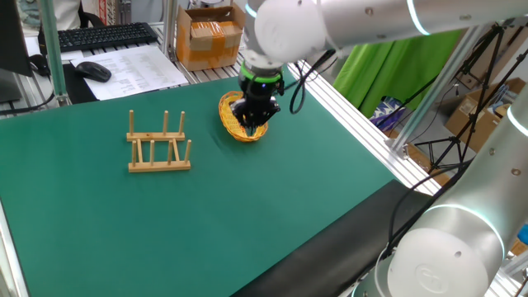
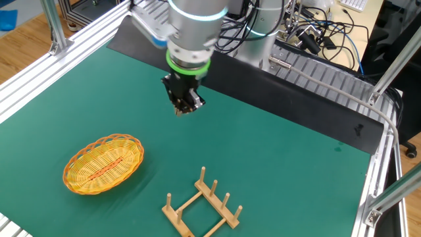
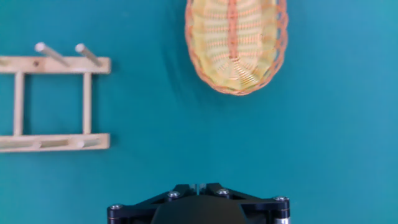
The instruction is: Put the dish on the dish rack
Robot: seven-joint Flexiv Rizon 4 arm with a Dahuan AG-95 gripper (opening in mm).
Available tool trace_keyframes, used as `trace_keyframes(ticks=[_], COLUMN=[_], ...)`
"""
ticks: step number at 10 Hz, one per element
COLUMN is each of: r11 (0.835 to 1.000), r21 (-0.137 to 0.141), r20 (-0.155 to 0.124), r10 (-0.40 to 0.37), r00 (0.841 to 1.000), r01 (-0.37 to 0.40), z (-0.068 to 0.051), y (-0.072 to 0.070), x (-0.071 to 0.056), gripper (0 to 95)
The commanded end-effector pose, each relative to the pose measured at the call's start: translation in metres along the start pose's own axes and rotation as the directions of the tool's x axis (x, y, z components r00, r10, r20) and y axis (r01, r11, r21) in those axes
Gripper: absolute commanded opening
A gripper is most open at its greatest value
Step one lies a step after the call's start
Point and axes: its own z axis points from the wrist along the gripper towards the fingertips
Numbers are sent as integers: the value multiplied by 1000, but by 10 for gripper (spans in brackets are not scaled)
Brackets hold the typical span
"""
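The tool [image 2: 185, 105] hangs above the worktop [image 2: 283, 164], its fingers closed, with the dish [image 2: 103, 163] lying ahead of it and the dish rack [image 2: 202, 208] off to one side, so the approach step seemingly calls for advancing over the dish rim to grip it.

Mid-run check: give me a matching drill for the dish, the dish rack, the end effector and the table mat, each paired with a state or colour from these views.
Things:
1. dish
2. dish rack
3. end effector
4. table mat

Descriptions:
A. dark green, flat
B. hangs above the mat, holding nothing
C. yellow-orange woven, lying flat on the mat
D. light wood, upright pegs, nothing in it

Pairs: 1-C, 2-D, 3-B, 4-A
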Motion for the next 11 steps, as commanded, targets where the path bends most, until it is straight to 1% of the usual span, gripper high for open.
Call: trace_keyframes(ticks=[1,2,3,5,6,8,9,10,11], r11=[1000,1000,1000,1000,1000,1000,1000,999,999], r21=[7,15,17,17,14,13,13,14,12], r20=[14,12,15,21,23,28,32,29,26], r10=[0,16,13,-15,-23,-25,-28,-33,-41], r00=[1000,1000,1000,1000,999,999,999,999,999], r01=[-1,-17,-13,15,23,24,28,33,41], z=[-6,-8,-9,-11,-12,-12,-14,-19,-21], y=[-1,-2,-3,-12,-20,-26,-28,-31,-35], x=[-10,-15,-15,-16,-17,-22,-27,-38,-45], gripper=[0,0,0,0,0,0,0,0,0])
